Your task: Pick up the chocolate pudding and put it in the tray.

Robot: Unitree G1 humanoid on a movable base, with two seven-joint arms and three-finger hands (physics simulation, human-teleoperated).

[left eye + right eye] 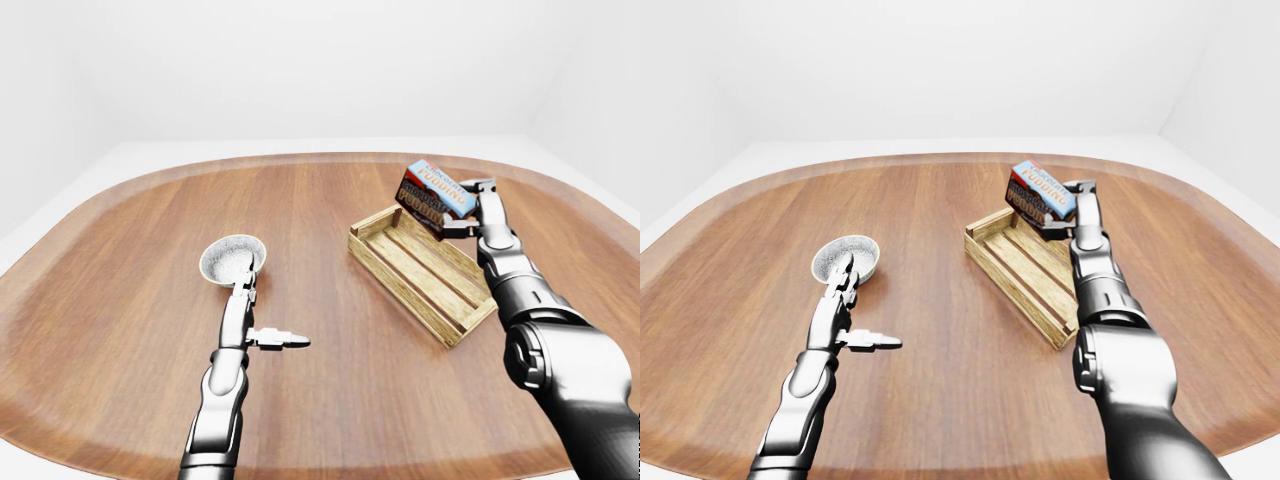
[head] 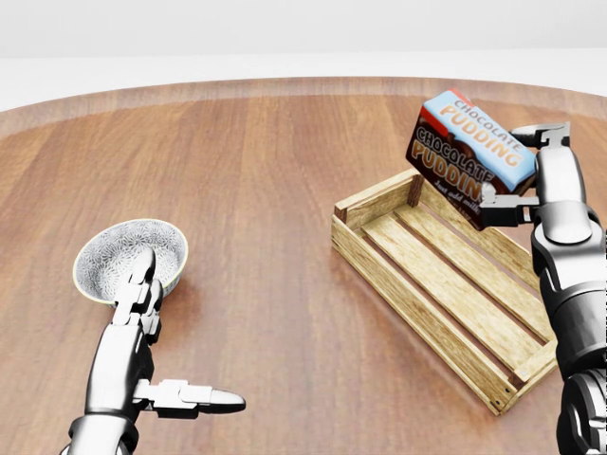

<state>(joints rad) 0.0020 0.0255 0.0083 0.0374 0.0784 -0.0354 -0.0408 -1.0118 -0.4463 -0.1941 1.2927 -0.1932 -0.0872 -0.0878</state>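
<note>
The chocolate pudding [image 2: 469, 156], a brown and blue box, is tilted in the air over the upper end of the wooden slatted tray [image 2: 408, 308], on the right of the head view. My right hand [image 2: 526, 169] is shut on the box, with fingers at its top and bottom right edges. My left hand [image 2: 180, 341] is open and empty at the lower left. Its fingers point up at a small patterned bowl [image 2: 119, 251] and its thumb sticks out to the right.
Everything stands on a large oval wooden table [image 2: 285, 190] with a raised rim. The bowl lies left of the tray, with bare wood between them. White walls and floor surround the table.
</note>
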